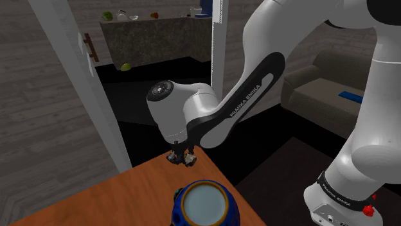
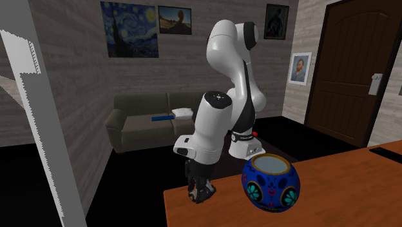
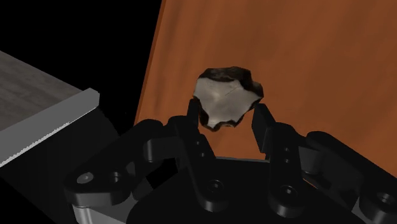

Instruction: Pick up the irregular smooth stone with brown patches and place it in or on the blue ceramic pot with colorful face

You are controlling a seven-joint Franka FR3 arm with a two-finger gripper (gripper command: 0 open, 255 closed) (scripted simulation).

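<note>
The stone [image 3: 226, 95] is pale with dark brown patches and an irregular outline. It sits between my two black fingertips, which press on its sides. My gripper [image 3: 227, 114] is shut on it. In the shoulder view my gripper [image 1: 182, 156] points straight down at the far corner of the wooden table [image 1: 128, 192], with the stone [image 1: 183, 158] at its tips, low over the surface. The blue pot [image 1: 204, 204] with painted flowers and a face stands upright, mouth open, a short way nearer the camera. In the second exterior view my gripper [image 2: 201, 191] is left of the pot [image 2: 270, 184].
The table's edge [image 3: 149, 83] runs close beside the stone, with a black drop beyond it. A white door frame [image 1: 83, 90] stands at the shoulder view's left. A grey sofa [image 2: 145, 126] is behind the arm, and the robot's stand [image 1: 344, 196] is at the shoulder view's lower right.
</note>
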